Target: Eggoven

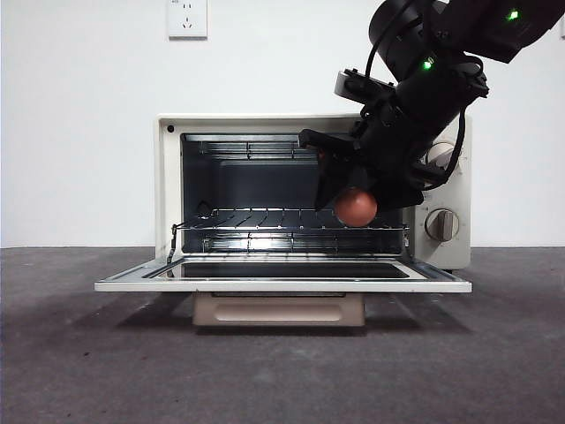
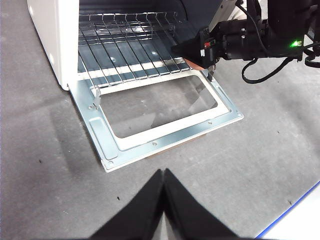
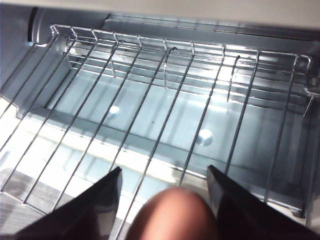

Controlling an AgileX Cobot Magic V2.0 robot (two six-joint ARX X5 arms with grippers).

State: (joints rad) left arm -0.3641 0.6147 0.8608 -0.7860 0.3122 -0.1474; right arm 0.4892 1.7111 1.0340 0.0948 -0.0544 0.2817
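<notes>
The right gripper (image 1: 357,196) clamps the egg (image 1: 356,208) just above the rack's (image 1: 291,221) front right end, inside the mouth of the oven (image 1: 168,185). A good release means lowering until the egg seemingly settles between wires, then parting the jaws slowly. The oven's right wall sits close; the rack's left stands free. The left gripper (image 2: 163,176), jaws together and empty, waits well before the door (image 2: 100,135).

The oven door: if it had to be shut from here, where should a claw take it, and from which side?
By the handle under the front edge of the door, coming from the front and lifting. The door lies flat open, so its handle hangs below; the left claw, shut, is free.
</notes>
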